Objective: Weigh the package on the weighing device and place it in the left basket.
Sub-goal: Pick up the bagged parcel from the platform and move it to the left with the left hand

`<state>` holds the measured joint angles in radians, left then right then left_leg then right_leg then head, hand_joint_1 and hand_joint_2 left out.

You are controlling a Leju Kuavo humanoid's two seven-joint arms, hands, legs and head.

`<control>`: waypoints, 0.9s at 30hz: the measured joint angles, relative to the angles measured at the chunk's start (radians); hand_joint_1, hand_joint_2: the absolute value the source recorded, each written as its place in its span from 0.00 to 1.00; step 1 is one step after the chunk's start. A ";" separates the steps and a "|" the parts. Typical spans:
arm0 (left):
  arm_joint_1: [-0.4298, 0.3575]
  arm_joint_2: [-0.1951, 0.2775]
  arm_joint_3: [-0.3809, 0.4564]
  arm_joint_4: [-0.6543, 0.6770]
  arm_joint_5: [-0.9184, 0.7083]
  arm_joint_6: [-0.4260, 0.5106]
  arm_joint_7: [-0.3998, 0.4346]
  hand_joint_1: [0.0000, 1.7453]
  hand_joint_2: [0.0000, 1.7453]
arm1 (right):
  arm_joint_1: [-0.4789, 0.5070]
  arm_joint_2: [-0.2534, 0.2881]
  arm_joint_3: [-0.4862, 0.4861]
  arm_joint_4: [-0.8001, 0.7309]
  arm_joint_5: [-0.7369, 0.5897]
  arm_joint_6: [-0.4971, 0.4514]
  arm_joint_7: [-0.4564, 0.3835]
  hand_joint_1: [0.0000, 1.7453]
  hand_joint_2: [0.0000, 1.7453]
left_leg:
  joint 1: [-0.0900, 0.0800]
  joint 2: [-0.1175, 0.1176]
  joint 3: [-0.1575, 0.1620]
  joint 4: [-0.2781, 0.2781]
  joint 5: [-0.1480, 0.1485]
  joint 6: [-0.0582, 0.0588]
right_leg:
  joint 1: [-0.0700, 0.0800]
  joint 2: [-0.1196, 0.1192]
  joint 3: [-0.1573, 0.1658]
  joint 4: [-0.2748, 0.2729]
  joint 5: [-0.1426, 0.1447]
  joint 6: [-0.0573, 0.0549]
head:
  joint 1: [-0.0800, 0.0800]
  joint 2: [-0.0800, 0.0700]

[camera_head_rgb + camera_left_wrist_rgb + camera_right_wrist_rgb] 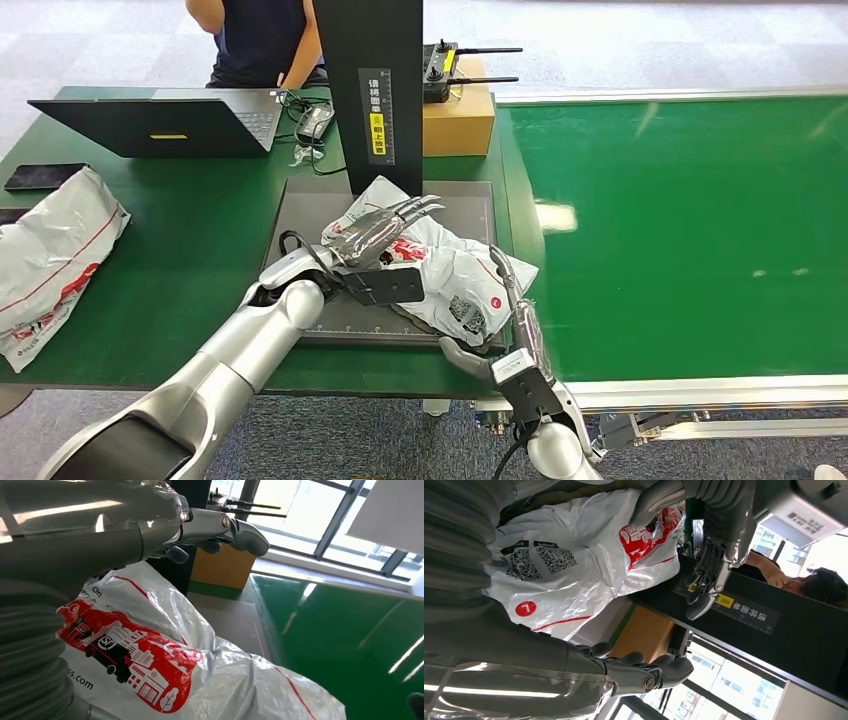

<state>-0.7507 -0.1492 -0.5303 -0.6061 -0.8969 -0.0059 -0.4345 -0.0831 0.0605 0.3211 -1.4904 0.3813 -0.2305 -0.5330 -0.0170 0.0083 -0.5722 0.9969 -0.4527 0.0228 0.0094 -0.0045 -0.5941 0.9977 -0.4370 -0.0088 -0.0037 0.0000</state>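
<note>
The package (452,272) is a crumpled white plastic mailer with red print, lying on the dark grey weighing platform (310,215). My left hand (385,228) lies over the package's far left part, fingers stretched out and apart, holding nothing. The left wrist view shows that hand (205,527) straight above the bag (150,650). My right hand (512,318) stands open against the package's near right edge, fingers pointing away from me and the thumb beside the bag's near edge. In the right wrist view its fingers (644,672) reach along the package (569,555), with the left hand (716,545) beyond.
A black measuring column (375,80) rises behind the platform, with a cardboard box (458,120) beside it. Another white package (50,260), a laptop (160,125) and a phone (45,176) lie on the green table. A person (255,35) sits behind. A green conveyor (690,230) stretches right.
</note>
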 joint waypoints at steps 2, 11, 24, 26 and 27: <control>-0.017 -0.006 -0.011 0.028 -0.008 -0.009 0.010 0.00 1.00 | 0.002 0.000 0.000 -0.002 0.000 -0.002 0.002 0.00 1.00 | 0.000 0.000 0.000 0.000 0.000 0.000 | 0.000 0.000 0.000 0.000 0.000 0.000 | 0.000 0.000; -0.067 -0.026 -0.052 0.142 -0.041 -0.058 0.082 0.00 1.00 | 0.016 0.004 0.004 -0.023 0.010 0.004 0.013 0.00 1.00 | 0.000 0.000 0.000 0.000 0.000 0.000 | 0.000 0.000 0.000 0.000 0.000 0.000 | 0.000 0.000; -0.075 -0.063 -0.135 0.245 -0.124 -0.111 0.214 0.00 1.00 | -0.006 0.006 0.047 -0.031 0.015 0.014 0.010 0.00 1.00 | 0.000 0.000 0.000 0.000 0.000 0.000 | 0.000 0.000 0.000 0.000 0.000 0.000 | 0.000 0.000; -0.075 -0.066 -0.140 0.250 -0.128 -0.111 0.218 0.00 1.00 | -0.007 0.005 0.048 -0.031 0.014 0.010 0.010 0.00 1.00 | 0.000 0.000 0.000 0.000 0.000 0.000 | 0.000 0.000 0.000 0.000 0.000 0.000 | 0.000 0.000; -0.075 -0.068 -0.141 0.252 -0.130 -0.109 0.219 0.00 1.00 | -0.007 0.005 0.049 -0.031 0.013 0.007 0.010 0.00 1.00 | 0.000 0.000 0.000 0.000 0.000 0.000 | 0.000 0.000 0.000 0.000 0.000 0.000 | 0.000 0.000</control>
<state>-0.8254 -0.2169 -0.6718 -0.3539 -1.0273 -0.1154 -0.2157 -0.0898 0.0658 0.3700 -1.5210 0.3942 -0.2232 -0.5234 -0.0169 0.0081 -0.5722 0.9969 -0.4526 0.0228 0.0094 -0.0046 -0.5939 0.9977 -0.4369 -0.0088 -0.0037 0.0000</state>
